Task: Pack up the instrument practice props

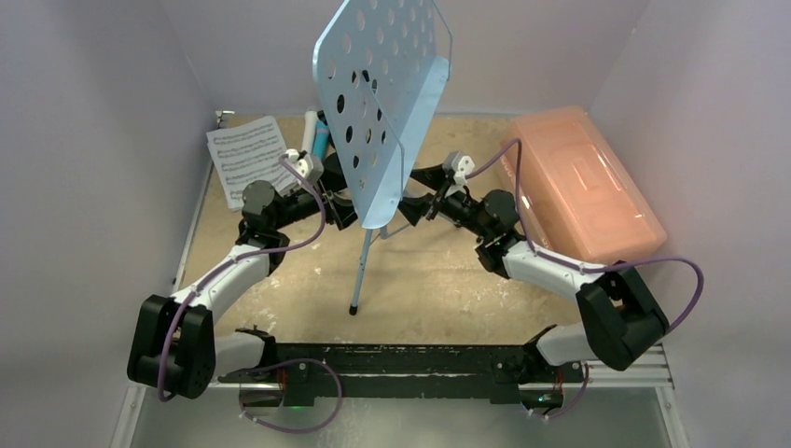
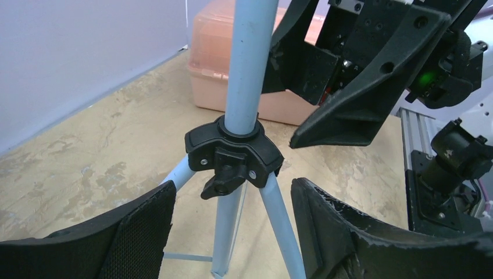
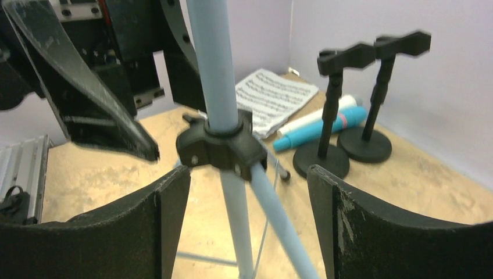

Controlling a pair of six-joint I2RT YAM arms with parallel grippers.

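The top camera looks steeply down on the music rack (image 1: 382, 93) from high behind the arm bases. Both wrist cameras sit close to the rack's collar (image 2: 234, 152), on opposite sides. The left one faces the pink box (image 2: 206, 70) beyond, the right one the sheet music (image 3: 273, 96). All three share the pole (image 3: 212, 70).

Rack (image 1: 384, 112) light blue, round holes. Box (image 1: 578, 182) translucent pink. Pages (image 1: 250, 157) white, black notation. Holders (image 3: 321, 160) black. Microphones (image 3: 302, 135) white, teal.

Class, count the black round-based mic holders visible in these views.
2. Right wrist view: the nearer mic holder stands beside the lying toy microphones; the farther mic holder stands next to it, closer to the wall. The music rack may hide others from above.
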